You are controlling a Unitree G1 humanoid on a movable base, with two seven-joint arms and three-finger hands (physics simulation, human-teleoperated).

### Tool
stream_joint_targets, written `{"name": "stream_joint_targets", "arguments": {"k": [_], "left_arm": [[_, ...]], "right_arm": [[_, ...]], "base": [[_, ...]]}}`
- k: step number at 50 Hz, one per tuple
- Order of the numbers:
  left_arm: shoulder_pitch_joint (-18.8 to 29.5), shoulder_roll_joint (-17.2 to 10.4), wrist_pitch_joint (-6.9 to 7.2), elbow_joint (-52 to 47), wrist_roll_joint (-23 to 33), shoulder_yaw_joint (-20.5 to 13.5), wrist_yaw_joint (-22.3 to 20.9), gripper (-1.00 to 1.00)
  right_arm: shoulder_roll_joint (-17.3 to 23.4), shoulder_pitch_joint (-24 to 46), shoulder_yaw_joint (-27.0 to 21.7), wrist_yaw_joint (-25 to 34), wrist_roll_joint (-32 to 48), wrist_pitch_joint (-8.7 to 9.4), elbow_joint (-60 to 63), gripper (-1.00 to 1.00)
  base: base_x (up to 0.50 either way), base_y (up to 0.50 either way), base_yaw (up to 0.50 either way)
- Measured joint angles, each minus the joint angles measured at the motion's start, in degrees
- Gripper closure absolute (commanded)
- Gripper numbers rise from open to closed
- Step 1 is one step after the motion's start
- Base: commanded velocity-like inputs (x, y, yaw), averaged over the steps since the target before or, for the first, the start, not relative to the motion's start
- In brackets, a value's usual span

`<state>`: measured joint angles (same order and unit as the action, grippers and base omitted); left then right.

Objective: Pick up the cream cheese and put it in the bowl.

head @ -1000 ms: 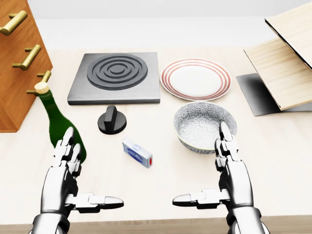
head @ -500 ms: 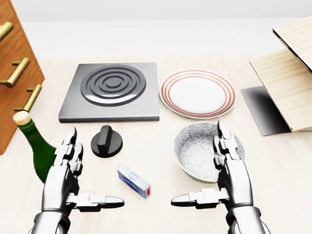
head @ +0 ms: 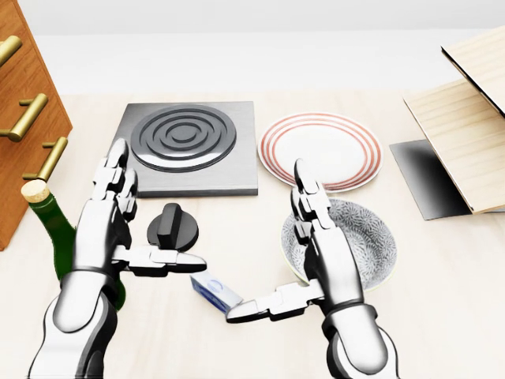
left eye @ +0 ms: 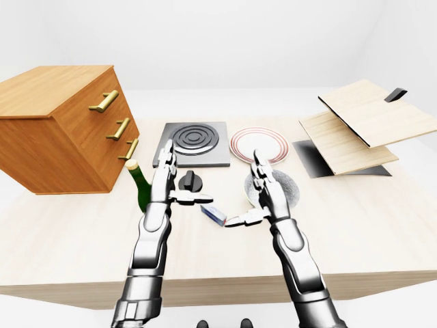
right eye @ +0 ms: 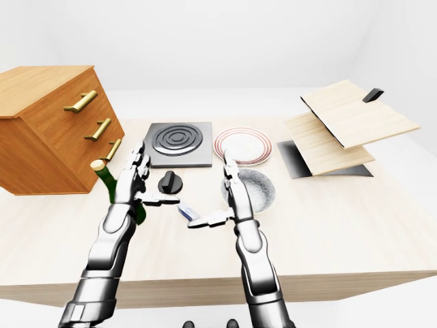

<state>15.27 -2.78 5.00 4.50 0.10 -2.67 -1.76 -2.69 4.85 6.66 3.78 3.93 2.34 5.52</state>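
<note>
Both hands have pushed forward, the right one also inward, since half a second ago, while the head view itself holds steady. Right hand (head: 316, 260) has its fingers apart, the thumb stretched low toward the cream cheese (head: 213, 290), its tip just beside or over the box's near end (contact cannot be told). Left hand (head: 114, 229) is spread too, thumb pointing right above the box, gripping nothing. That small blue-and-white box lies flat on the table between the two thumbs, partly hidden by the right one. Patterned bowl (head: 371, 237) sits just behind the right hand, empty as far as shows.

Risk, as I judge it: the right thumb could nudge the box away instead of pinching it, and the wrist swinging toward the bowl might clip its rim. Left forearm stands close to the green bottle (head: 55, 229), which could topple.

Outward lie a black knob (head: 171, 227), a hotplate (head: 183, 142), a striped plate (head: 319, 151), a wooden drawer unit (left eye: 61, 126) and stacked boards (left eye: 362, 123) on the pale tabletop (left eye: 382, 219), with white walls beyond.
</note>
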Motion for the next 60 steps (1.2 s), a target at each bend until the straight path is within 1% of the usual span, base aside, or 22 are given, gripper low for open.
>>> {"name": "stream_joint_targets", "arguments": {"k": [11,15,19,23,29,39,50,60], "left_arm": [[7.50,-0.89,0.00,2.17,-0.46,-0.45,0.77,-1.00],[9.39,-1.27,0.00,3.36,-0.79,-0.72,1.14,-1.00],[10.59,-1.54,0.00,3.84,-1.04,-0.84,1.38,-1.00],[11.34,-1.70,0.00,3.84,-1.27,-0.90,1.53,-1.00],[12.03,-1.81,0.00,3.85,-1.54,-0.97,1.65,-1.00],[12.59,-2.01,0.00,4.04,-2.03,-1.13,1.67,-1.00],[13.00,-2.21,0.00,4.41,-2.44,-1.31,1.68,-1.00],[13.28,-2.30,0.00,5.16,-2.77,-1.39,1.74,-1.00]], "right_arm": [[-1.63,1.26,3.11,0.70,1.34,-0.12,-0.48,-1.00],[-2.21,1.50,4.36,1.10,2.01,-0.33,-0.57,-1.00],[-2.82,1.91,5.46,1.34,2.85,-0.93,-1.24,-1.00],[-3.40,3.14,5.85,1.32,3.83,-2.60,-3.80,-1.00],[-4.04,6.15,5.51,0.41,6.84,-7.34,-10.36,-1.00],[-4.68,9.21,4.62,-0.99,11.15,-7.34,-19.42,-1.00],[-4.80,9.38,4.53,-1.84,15.10,-7.34,-25.29,-1.00],[-4.57,9.69,4.04,-2.66,17.10,-7.34,-28.60,-1.00]], "base": [[0.00,0.00,0.00],[0.00,0.00,0.00],[0.00,0.00,0.00],[0.00,0.00,0.00],[0.00,0.00,0.00],[0.00,0.00,0.00],[0.00,0.00,0.00],[0.00,0.00,0.00]]}}
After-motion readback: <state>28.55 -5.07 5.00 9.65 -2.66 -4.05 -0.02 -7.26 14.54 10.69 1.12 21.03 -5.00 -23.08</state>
